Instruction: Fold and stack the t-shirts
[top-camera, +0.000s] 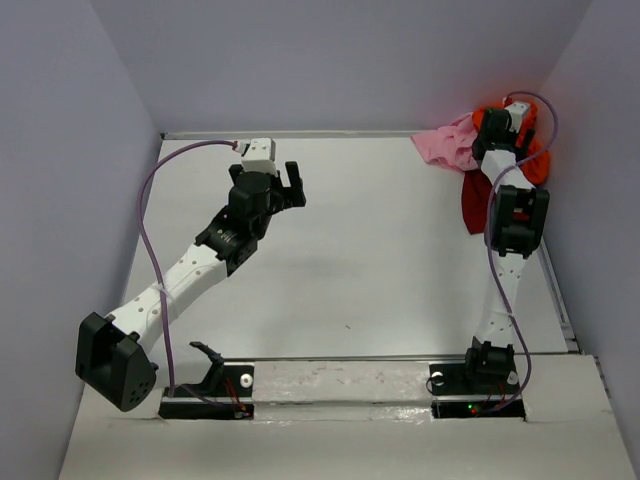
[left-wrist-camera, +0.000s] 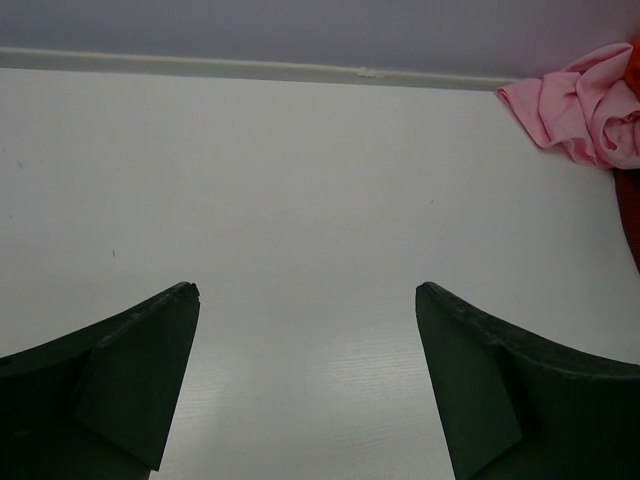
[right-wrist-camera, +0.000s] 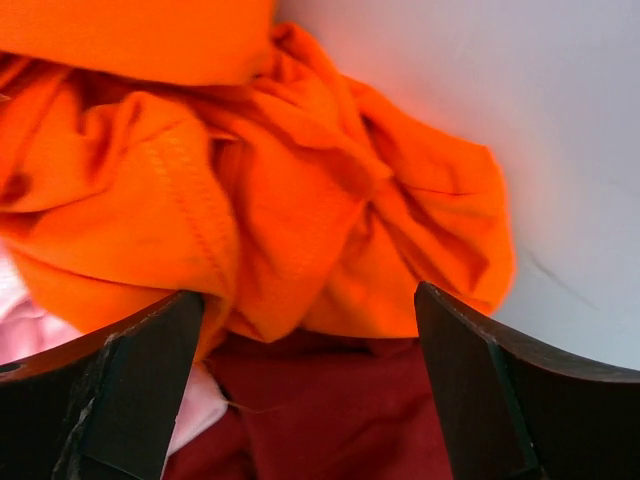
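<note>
From above, the three t-shirts lie crumpled in one heap at the far right corner of the counter (top-camera: 380, 260). The pink shirt (top-camera: 445, 145) lies toward the middle, the orange shirt (top-camera: 537, 165) against the wall, and the dark red shirt (top-camera: 475, 205) trails nearer. The right end effector (top-camera: 492, 128) reaches over the heap. The left end effector (top-camera: 297, 185) hangs well apart over bare counter, likely leaving folding room.

The left wrist view shows its fingers spread wide, gripping nothing.

The right wrist view shows spread fingers straddling orange folds that lie on the dark red. It is likely poised to pinch that top shirt, which should come free first.
</note>
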